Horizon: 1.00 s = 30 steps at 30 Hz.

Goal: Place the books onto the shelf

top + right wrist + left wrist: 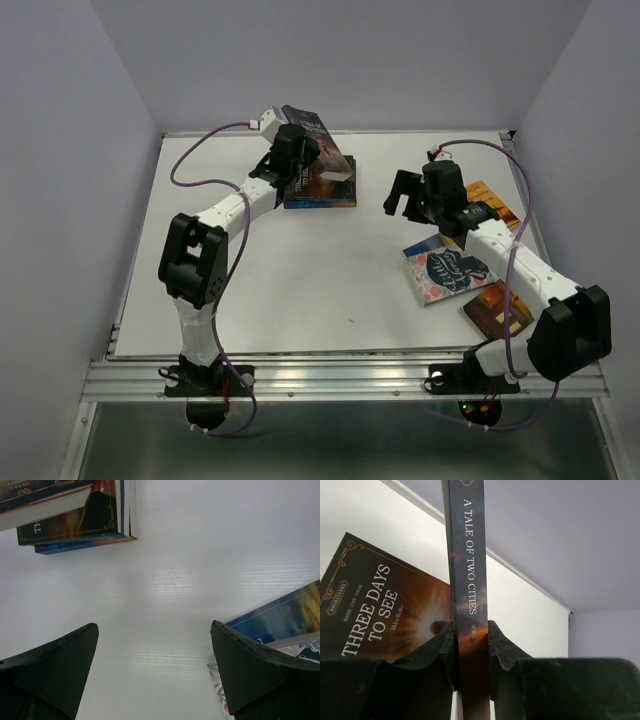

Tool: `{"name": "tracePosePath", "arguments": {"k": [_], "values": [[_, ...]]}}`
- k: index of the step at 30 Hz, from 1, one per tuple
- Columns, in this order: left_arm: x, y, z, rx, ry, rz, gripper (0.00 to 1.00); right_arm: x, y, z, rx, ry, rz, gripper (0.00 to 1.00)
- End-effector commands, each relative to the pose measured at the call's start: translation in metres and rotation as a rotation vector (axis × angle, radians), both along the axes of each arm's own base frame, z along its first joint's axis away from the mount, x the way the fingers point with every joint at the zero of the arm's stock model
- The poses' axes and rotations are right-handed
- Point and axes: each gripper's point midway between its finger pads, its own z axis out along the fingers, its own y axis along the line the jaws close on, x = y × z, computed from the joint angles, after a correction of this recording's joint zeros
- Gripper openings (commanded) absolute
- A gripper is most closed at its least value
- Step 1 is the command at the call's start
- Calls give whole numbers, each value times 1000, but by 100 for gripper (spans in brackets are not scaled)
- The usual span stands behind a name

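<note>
My left gripper (297, 160) (471, 635) is shut on a dark book (318, 138), gripping it across the spine (467, 580), which reads "A Tale of Two Cities". It holds the book on edge, tilted, over a small stack of books (322, 192) lying flat at the back. The top book of that stack is the dark brown "Three Days to See" (380, 610). My right gripper (403, 200) (155, 630) hangs open over bare table with nothing between its fingers. Under the right arm lie a pink-teal book (445, 270) (218, 680), a blue book (285, 617), an orange one (487, 200) and a brown one (497, 310). No shelf is in view.
The white table (300, 280) is closed in by pale walls behind and on both sides. A metal rail (340, 378) runs along its near edge. The stack of flat books (75, 515) shows at the top left of the right wrist view.
</note>
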Motion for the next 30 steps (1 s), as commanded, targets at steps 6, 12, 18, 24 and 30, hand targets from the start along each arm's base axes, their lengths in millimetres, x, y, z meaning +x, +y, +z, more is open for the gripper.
{"name": "tracePosePath", "arguments": {"k": [6,12,18,24,30], "values": [[27,-8,51,-364,-159,223,0,6,6,-4,37,30,29,100],[12,-26,-18,-381,15,274,28,1,11,-25,28,84,70,100],[-22,-36,-43,-273,126,250,99,-4,16,-37,9,110,140,100],[-65,-18,-39,-241,176,236,99,1,26,-54,-8,152,214,100],[-102,2,-31,-188,191,196,99,44,7,-64,-128,137,62,100]]}}
